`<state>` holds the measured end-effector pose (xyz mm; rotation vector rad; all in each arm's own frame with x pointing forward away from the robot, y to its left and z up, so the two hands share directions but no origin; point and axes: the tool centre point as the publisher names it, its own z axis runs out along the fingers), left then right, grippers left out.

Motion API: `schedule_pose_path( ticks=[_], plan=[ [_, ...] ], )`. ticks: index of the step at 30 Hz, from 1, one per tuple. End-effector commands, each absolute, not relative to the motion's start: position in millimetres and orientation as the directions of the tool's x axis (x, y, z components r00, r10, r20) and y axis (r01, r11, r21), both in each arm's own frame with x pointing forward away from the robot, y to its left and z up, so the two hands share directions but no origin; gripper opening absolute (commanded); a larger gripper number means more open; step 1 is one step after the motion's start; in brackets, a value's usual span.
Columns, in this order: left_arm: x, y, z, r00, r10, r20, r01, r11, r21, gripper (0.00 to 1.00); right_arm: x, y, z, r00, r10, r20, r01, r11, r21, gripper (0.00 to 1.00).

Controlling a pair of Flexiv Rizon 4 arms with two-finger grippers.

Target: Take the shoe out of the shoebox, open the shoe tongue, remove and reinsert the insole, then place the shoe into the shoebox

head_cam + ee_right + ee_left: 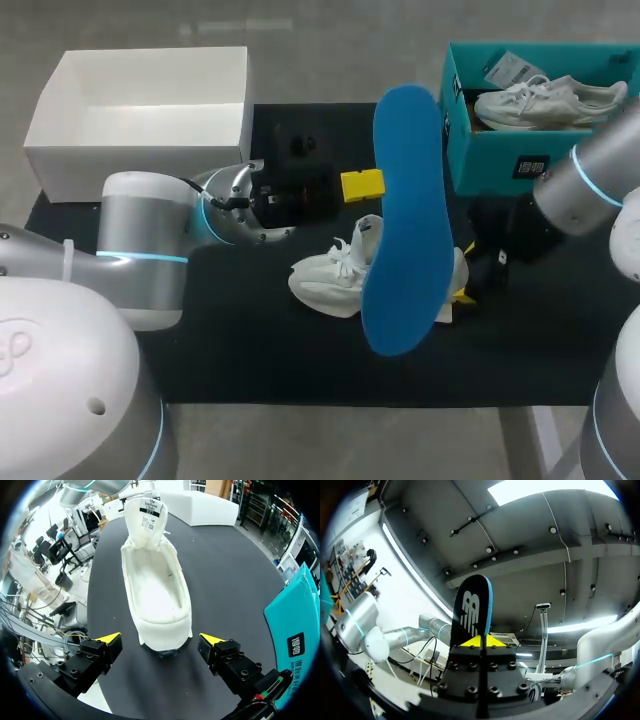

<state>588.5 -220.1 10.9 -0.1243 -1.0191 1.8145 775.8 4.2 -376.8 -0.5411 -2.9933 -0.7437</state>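
A black desk (250,350) with a plain matte top carries everything. At its far left stands an open white box (130,165). At the far right stands the teal shoebox (490,160), also open, with a second shoe (550,103) lying inside it. The blue insole (405,220) is held in the air over the middle of the desk, on end, its dark underside showing in the left wrist view. The left gripper (481,641) is clamped on the insole's side edge, its yellow tips pressed together on it. Below the insole the white shoe (157,590) lies on the desk near the middle, heel to the right, tongue (146,515) pulled up, its inside bare. The right gripper (161,639) sits at the heel, fingers spread wide to either side and touching nothing.
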Motion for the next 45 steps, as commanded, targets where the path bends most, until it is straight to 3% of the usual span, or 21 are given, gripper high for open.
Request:
schedule_pose_path(
  ticks=[1, 27, 45],
  plan=[
    [588.3, -220.6, 10.7, -0.486, 0.802, 0.347, -0.715, -0.137, -0.686, 0.00, 779.8, 11.7, -371.7, -0.939, 0.331, 0.094, 0.344, 0.895, 0.284, 1.00],
    [588.3, -220.6, 10.7, -0.486, 0.802, 0.347, -0.715, -0.137, -0.686, 0.00, 790.7, 19.2, -352.5, -0.963, 0.267, 0.036, 0.270, 0.953, 0.137, 1.00],
    [588.3, -220.6, 10.7, -0.486, 0.802, 0.347, -0.715, -0.137, -0.686, 0.00, 785.0, 23.8, -356.4, -0.980, 0.184, 0.075, 0.194, 0.970, 0.149, 1.00]
  ],
)
